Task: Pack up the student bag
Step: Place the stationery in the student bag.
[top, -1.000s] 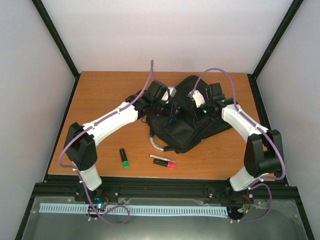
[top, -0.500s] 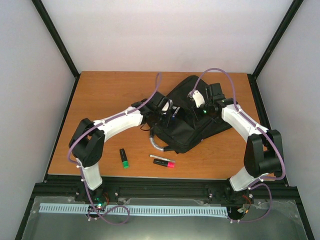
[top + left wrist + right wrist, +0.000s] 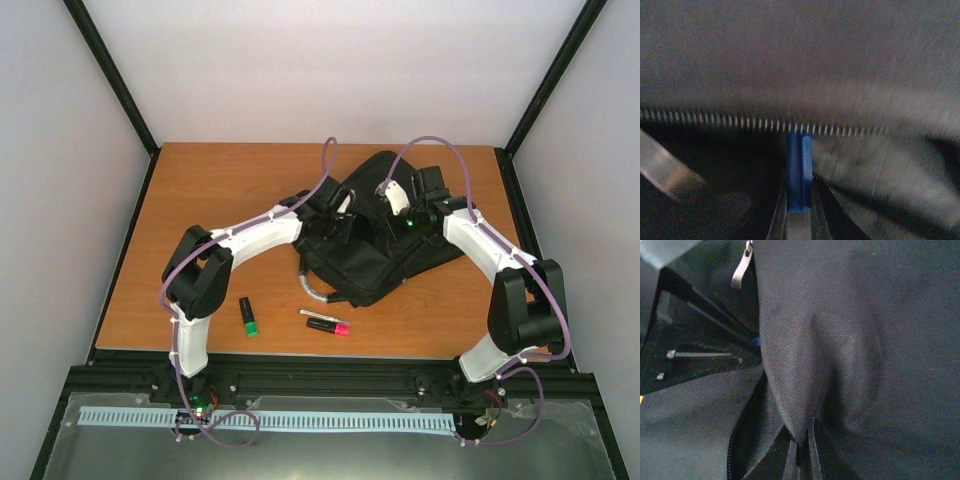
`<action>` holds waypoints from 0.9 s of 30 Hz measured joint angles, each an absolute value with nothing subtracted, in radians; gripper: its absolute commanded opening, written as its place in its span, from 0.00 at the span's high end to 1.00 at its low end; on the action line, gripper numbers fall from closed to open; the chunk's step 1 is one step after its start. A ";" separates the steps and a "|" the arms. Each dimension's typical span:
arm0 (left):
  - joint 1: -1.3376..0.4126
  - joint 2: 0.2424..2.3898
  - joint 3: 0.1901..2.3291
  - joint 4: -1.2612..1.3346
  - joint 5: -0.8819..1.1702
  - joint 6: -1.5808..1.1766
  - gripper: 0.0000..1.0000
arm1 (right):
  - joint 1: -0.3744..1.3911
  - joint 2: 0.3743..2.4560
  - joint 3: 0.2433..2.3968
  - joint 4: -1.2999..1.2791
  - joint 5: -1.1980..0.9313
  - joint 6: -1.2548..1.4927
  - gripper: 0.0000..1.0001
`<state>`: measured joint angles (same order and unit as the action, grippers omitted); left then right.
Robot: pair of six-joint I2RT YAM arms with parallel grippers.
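Student bag [image 3: 375, 265] lies on the desk [image 3: 200, 200], right of centre and nearer the far edge than the near edge. Its grey loop handle [image 3: 312, 285] points toward the near edge.

Left gripper [image 3: 335, 225] is at the bag's open zip, on the side facing the left edge. In the left wrist view its jaws are drawn close on either side of a blue pen-like item [image 3: 799, 170]. This item stands up from between them, its tip at a row of zip teeth [image 3: 765, 125]. That view is blurred (finer detail is not readable).

Right gripper [image 3: 392, 222] is on the bag's far right part. In the right wrist view its jaws [image 3: 801, 452] are pressed together on a raised fold of the black fabric [image 3: 865, 340]. The bag mouth gapes to the left of the fold, and a metal zip pull [image 3: 741, 267] hangs at the top.

Three items lie near the desk's near edge, apart from the bag:
- a green-capped marker [image 3: 247, 316];
- a white pen [image 3: 322, 316];
- a pink-capped marker [image 3: 328, 326], just beside the white pen.
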<state>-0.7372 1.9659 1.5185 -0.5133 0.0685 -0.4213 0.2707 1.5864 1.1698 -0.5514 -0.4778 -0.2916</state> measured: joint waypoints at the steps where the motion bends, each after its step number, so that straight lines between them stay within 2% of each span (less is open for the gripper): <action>1: -0.737 1.971 1.528 -0.508 0.062 -0.421 0.99 | 0.271 1.587 1.170 -0.551 -0.478 -0.292 0.97; 9: -0.737 2.058 1.636 -0.466 0.036 -0.421 0.98 | 0.271 1.588 1.170 -0.552 -0.478 -0.292 0.97; 12: -0.737 2.085 1.656 -0.464 0.031 -0.421 0.94 | 0.271 1.589 1.170 -0.551 -0.478 -0.292 0.97; 14: -0.738 2.092 1.658 -0.464 0.029 -0.422 0.87 | 0.271 1.589 1.170 -0.551 -0.478 -0.293 0.97; 16: -0.738 2.092 1.658 -0.464 0.029 -0.426 0.73 | 0.271 1.589 1.170 -0.551 -0.478 -0.294 0.97; 18: -0.738 2.091 1.658 -0.468 0.028 -0.432 0.65 | 0.271 1.589 1.170 -0.552 -0.478 -0.295 0.97; 25: -0.738 2.011 1.614 -0.503 0.039 -0.445 0.55 | 0.271 1.591 1.170 -0.553 -0.480 -0.295 0.97; 27: -0.738 1.956 1.604 -0.526 0.059 -0.447 0.49 | 0.271 1.591 1.170 -0.553 -0.480 -0.295 0.97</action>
<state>-0.7380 1.9556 1.6035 -0.5259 0.0593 -0.4465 0.2707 1.5906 1.1698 -0.5529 -0.4797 -0.2955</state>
